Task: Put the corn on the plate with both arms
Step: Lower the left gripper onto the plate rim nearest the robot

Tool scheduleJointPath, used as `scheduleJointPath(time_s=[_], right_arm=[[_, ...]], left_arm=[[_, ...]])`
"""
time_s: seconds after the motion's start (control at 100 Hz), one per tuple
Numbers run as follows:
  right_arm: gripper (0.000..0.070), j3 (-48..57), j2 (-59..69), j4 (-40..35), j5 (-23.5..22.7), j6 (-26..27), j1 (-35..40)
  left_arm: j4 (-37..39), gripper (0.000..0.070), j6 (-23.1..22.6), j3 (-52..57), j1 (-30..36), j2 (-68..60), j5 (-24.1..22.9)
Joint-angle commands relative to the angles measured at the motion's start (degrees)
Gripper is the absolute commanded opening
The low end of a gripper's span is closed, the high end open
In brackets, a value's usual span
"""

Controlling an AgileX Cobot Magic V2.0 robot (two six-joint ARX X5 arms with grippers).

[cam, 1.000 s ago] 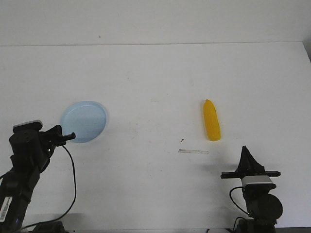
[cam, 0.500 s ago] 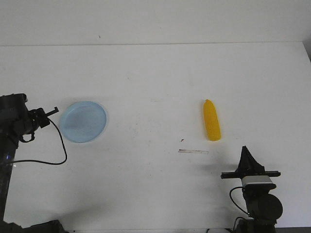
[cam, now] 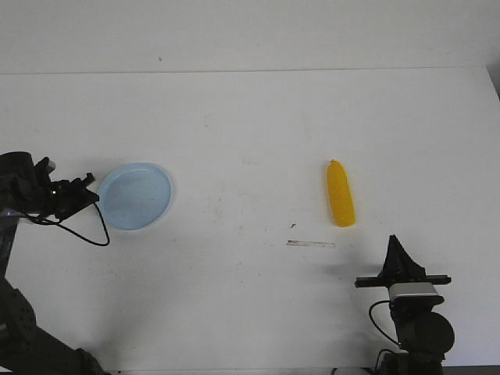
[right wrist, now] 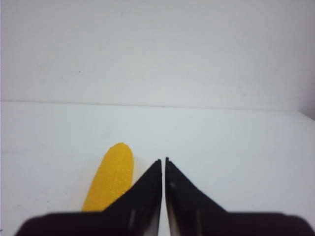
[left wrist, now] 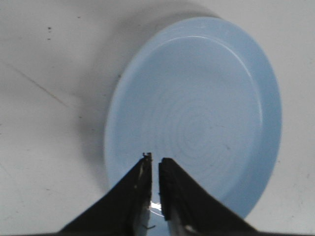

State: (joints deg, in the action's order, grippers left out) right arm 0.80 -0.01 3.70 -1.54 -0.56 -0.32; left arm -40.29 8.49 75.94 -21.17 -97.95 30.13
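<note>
The yellow-orange corn (cam: 340,194) lies lengthwise right of the table's middle; the right wrist view shows the corn (right wrist: 109,181) beside that gripper's fingers. The pale blue plate (cam: 135,195) sits flat at the left. My left gripper (cam: 88,190) is at the plate's left edge. In the left wrist view, the left gripper (left wrist: 154,160) hovers over the near rim of the plate (left wrist: 211,73), its jaws almost together with nothing between them. My right gripper (cam: 395,244) rests near the front edge, short of the corn. The right gripper (right wrist: 163,160) is shut and empty.
A thin dark strip (cam: 310,244) and a small dark speck (cam: 292,226) lie on the white table (cam: 250,125) in front of the corn. A black cable (cam: 92,226) loops down from the left arm beside the plate.
The left arm has swung up and outward, then brought its gripper in to the plate's left edge. Corn, plate and right arm have not moved.
</note>
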Motion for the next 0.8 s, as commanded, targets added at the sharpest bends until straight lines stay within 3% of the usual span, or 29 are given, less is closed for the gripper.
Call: scheduleJointPath(time_s=[0.0, 0.24, 0.79], right_arm=[[0.0009, -0.07, 0.09, 0.57, 0.04, 0.7, 0.13], [0.0009, -0.07, 0.09, 0.57, 0.04, 0.7, 0.13], [0.0009, -0.07, 0.09, 0.57, 0.04, 0.7, 0.13]], left_arm=[[-0.02, 0.0242, -0.72, 1.03, -0.42, -1.86, 0.33], [0.79, 0.0295, -1.38, 1.01, -1.11, -4.13, 0.31], [1.36, 0.0292, -1.38, 0.76, 1.2, -8.44, -1.18]])
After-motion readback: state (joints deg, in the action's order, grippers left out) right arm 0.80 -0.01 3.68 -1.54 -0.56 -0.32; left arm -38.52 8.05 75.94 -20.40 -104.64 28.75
